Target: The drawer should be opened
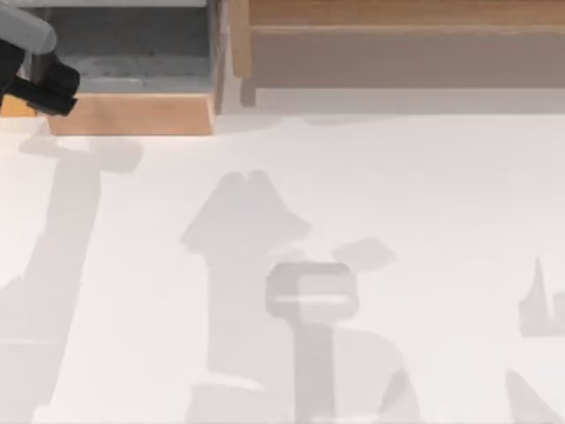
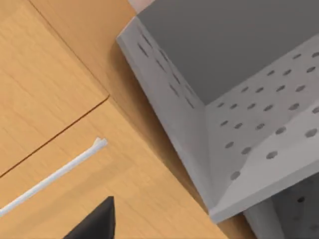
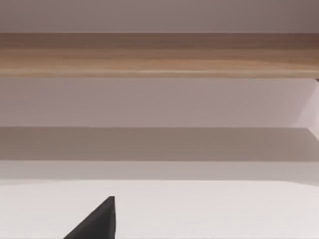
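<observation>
A plain white desk point(image 1: 371, 194) runs under a light wooden cabinet point(image 1: 397, 44) along the far edge. At top left, the wood-fronted drawer point(image 1: 132, 113) stands pulled out, its grey perforated interior point(image 2: 259, 119) exposed beside a thin white bar handle point(image 2: 55, 174). The left gripper point(image 1: 40, 84) hovers at the drawer's left corner; whether it is open, I cannot tell.

The drawer point(image 1: 132, 113) has a light wood-grain front and a grey interior, its grey side walls point(image 2: 259, 124) dotted with rows of small dark holes. A thin white handle point(image 2: 55, 172) crosses another wood-grain front, and the tabletop point(image 1: 397, 194) is plain white. The left end effector point(image 1: 48, 84) is black.
</observation>
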Robot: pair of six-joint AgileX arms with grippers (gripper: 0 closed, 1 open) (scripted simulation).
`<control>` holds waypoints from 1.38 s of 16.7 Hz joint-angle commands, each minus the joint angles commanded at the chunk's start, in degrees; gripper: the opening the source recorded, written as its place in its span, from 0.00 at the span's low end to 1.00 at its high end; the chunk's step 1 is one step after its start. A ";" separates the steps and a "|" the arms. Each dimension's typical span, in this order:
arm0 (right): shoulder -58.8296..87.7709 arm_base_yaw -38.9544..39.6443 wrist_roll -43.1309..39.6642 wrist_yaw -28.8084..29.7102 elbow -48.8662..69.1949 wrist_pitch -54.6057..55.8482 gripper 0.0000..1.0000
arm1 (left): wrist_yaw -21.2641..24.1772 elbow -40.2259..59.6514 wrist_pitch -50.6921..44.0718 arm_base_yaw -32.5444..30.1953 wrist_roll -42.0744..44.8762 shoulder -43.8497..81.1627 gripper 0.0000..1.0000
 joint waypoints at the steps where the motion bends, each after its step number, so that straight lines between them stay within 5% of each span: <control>1: 0.00 0.00 0.00 0.00 0.00 0.00 1.00 | 3.16 2.43 1.53 3.09 4.93 4.11 1.00; 7: 0.00 0.00 0.00 0.00 0.00 0.00 1.00 | 21.27 16.11 10.14 19.03 33.93 27.25 1.00; 12: 0.00 0.00 0.00 0.00 0.00 0.00 1.00 | 31.23 23.52 14.80 26.38 49.72 39.56 1.00; 23: 0.00 0.00 0.00 0.00 0.00 0.00 1.00 | 32.30 27.75 14.08 26.78 52.32 43.03 1.00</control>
